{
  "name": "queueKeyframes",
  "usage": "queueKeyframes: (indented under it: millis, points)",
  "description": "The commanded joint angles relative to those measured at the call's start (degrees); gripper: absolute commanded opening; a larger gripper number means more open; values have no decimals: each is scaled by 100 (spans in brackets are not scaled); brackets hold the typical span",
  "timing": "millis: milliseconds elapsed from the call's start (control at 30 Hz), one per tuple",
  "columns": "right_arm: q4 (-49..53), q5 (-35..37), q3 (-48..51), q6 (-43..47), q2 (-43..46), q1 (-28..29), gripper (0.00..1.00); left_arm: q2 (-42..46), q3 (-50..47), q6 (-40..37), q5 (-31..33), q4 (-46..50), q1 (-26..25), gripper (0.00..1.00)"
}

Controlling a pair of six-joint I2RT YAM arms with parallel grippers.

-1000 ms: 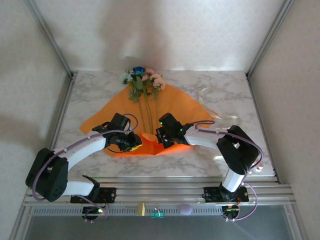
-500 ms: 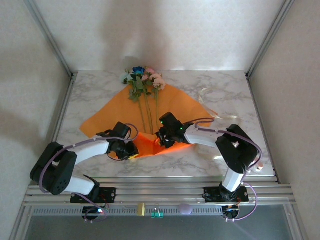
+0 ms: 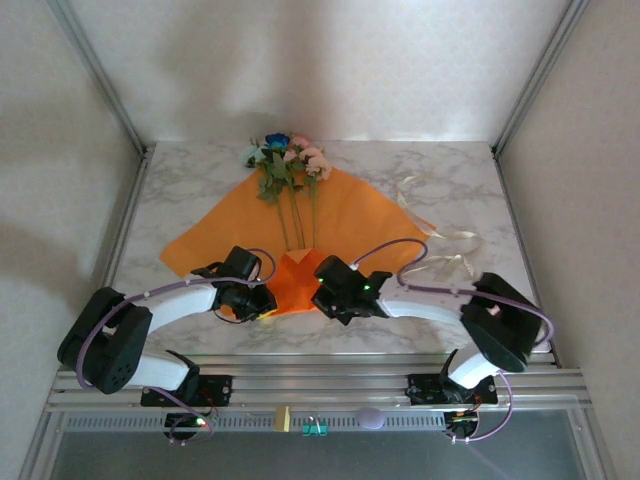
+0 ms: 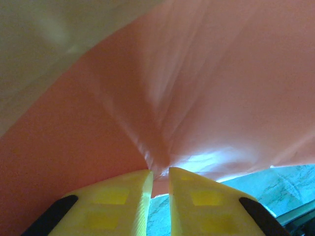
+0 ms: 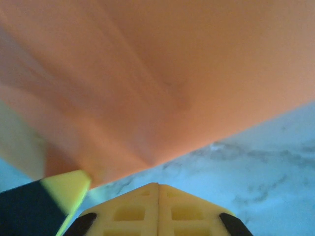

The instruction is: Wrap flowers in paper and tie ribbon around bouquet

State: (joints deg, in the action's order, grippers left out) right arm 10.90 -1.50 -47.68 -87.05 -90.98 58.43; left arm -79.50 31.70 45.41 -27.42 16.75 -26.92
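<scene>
Currently left hand [image 4: 159, 173] part open around paper [image 4: 206, 83] edge, right hand [image 5: 158, 187] closed together just beside paper, above tabletop [image 5: 256, 162]

Paper [image 3: 350, 215]: bright orange, plain, no print; reads a softer salmon-orange close up in the wrist views.
Flowers [image 3: 287, 158]: pink, white and blue blooms; green leaves and green stems.
Ribbon [image 3: 455, 234]: cream-white, plain.
Table [image 3: 470, 180]: white marble pattern with grey veining.
Left gripper [image 4: 160, 173] and right gripper [image 5: 158, 186]: yellow fingers, black behind them.
Arms [image 3: 175, 297]: white links, black joints.
Cables [image 3: 388, 242]: purple.
Walls [image 3: 320, 70]: off-white, faintly mottled.
Frame rails [image 3: 320, 375]: silver-grey.
</scene>
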Motion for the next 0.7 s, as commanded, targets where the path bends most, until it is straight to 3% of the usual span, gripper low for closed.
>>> queueKeyframes:
  millis: [0, 300, 467, 667]
  points:
    - [-240, 9, -251, 263, -212, -92, 10, -203, -151, -69, 263, 369, -42, 18]
    - [-175, -190, -53, 258, -687, -379, 8, -197, -116, -87, 288, 404, -42, 18]
    - [435, -37, 486, 211, -297, -466, 8, -182, -120, -103, 307, 434, -41, 18]
    - [342, -57, 1140, 417, 61, -1042, 8, -191, -168, -86, 333, 439, -34, 17]
